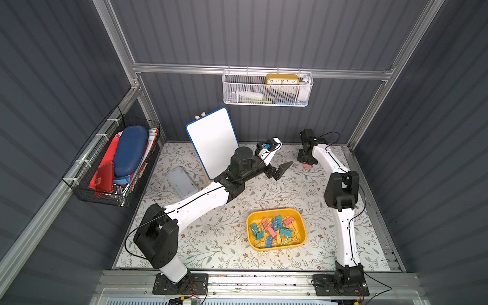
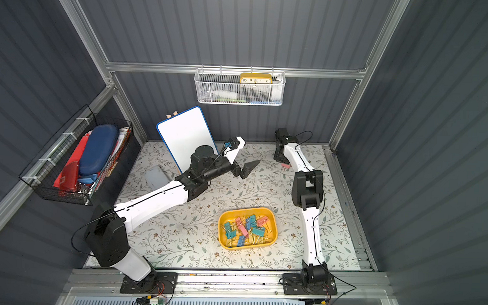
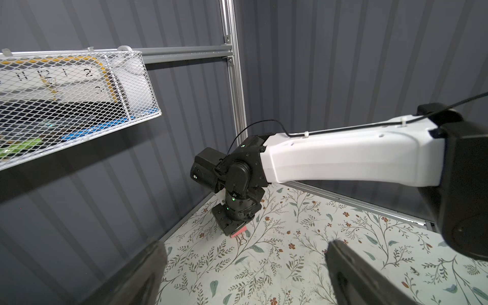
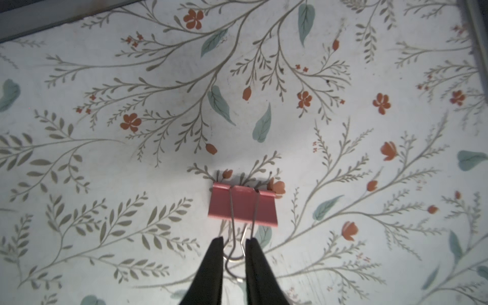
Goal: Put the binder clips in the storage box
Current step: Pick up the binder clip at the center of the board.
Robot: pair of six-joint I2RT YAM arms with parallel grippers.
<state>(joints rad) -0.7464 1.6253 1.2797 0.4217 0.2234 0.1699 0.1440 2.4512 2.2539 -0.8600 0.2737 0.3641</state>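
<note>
The pick-up step seemed in hand: the right tool (image 4: 234, 241) was pinched shut on the wire handles of a pink binder clip (image 4: 243, 206), apparently the only one left out, its body resting on the counter (image 4: 369, 52) just ahead of the tips. The next move called for lifting without the thin wire slipping, then carrying it well back behind the tool to the storage box (image 1: 274, 211), where the other binder clips (image 1: 273, 229) lay. The left tool (image 1: 282, 169) hung wide open and empty.

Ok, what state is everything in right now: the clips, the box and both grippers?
pink binder clip: lying on the table, wire handles between the right fingers.
right gripper: closed on those handles, clip not lifted.
left gripper: open, empty, above the table.
storage box: upright, holding the other binder clips.
whiteboard: propped up, blank.
</note>
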